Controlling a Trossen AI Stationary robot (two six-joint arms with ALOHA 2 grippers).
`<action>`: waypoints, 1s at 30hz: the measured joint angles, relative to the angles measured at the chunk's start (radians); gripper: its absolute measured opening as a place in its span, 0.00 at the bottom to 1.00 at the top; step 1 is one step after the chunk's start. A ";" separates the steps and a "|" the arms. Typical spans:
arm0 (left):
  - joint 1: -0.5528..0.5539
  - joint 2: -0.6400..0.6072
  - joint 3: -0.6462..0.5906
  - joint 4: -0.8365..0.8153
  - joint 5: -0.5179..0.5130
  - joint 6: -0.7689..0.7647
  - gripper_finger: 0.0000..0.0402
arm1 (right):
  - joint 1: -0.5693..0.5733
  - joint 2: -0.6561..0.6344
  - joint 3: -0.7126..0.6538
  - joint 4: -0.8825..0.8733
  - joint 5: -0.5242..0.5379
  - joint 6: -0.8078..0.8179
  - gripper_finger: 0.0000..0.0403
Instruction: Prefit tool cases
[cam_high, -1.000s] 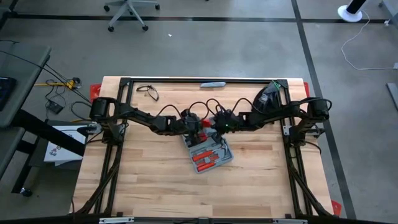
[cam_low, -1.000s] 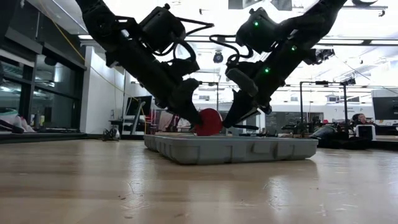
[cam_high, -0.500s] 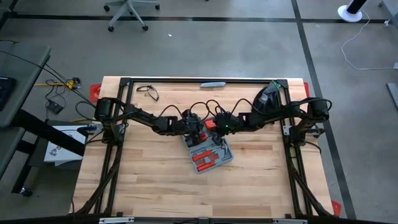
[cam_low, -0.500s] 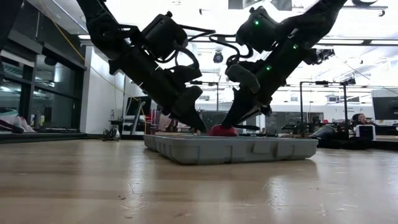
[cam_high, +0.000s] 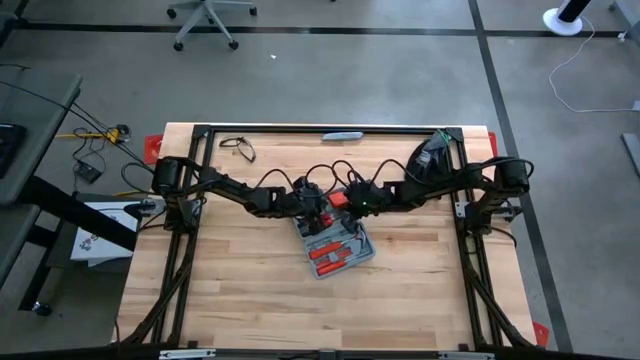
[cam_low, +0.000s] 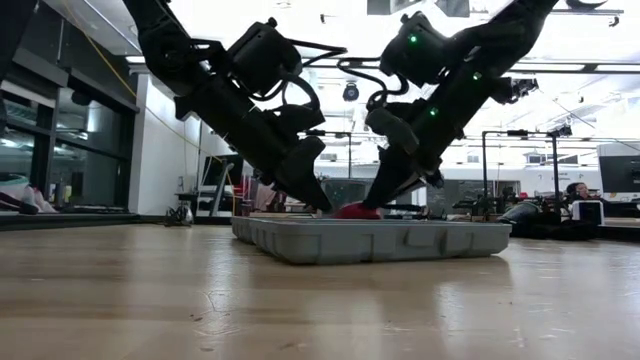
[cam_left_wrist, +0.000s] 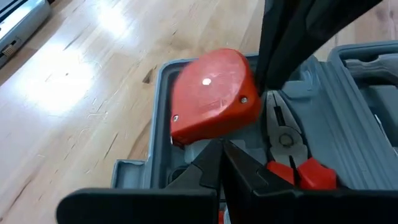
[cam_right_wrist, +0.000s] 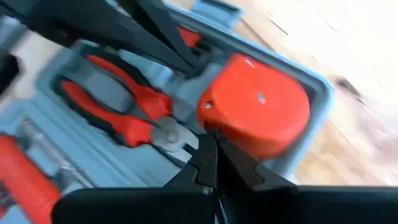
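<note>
From above, you have one open tool case (cam_high: 336, 243) near the middle of the table (cam_high: 240, 300), and two arms meeting over its far end. The left gripper (cam_high: 320, 212) and right gripper (cam_high: 345, 212) both sit just above that end, fingers pressed together, gripping nothing.

At table height, you see the one case (cam_low: 375, 240) lying flat, both grippers angled down into it, with a red tape measure (cam_low: 357, 211) between their tips.

In your left wrist view, the shut fingers (cam_left_wrist: 214, 165) touch the near edge of the tape measure (cam_left_wrist: 211, 96); one pair of pliers (cam_left_wrist: 289, 146) lies beside it.

Your right wrist view shows its shut fingers (cam_right_wrist: 211, 162) at the tape measure's (cam_right_wrist: 258, 106) edge, pliers (cam_right_wrist: 124, 109) alongside.
</note>
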 joint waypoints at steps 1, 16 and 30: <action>0.000 0.000 0.000 0.000 0.000 0.000 0.00 | 0.003 0.000 0.000 -0.014 0.015 0.008 0.01; 0.000 0.000 0.000 -0.002 0.000 0.000 0.00 | 0.104 -0.006 0.000 -0.059 0.203 -0.050 0.21; 0.000 0.000 0.000 -0.009 0.023 0.010 0.00 | 0.120 -0.374 0.000 -0.033 0.494 -0.270 0.19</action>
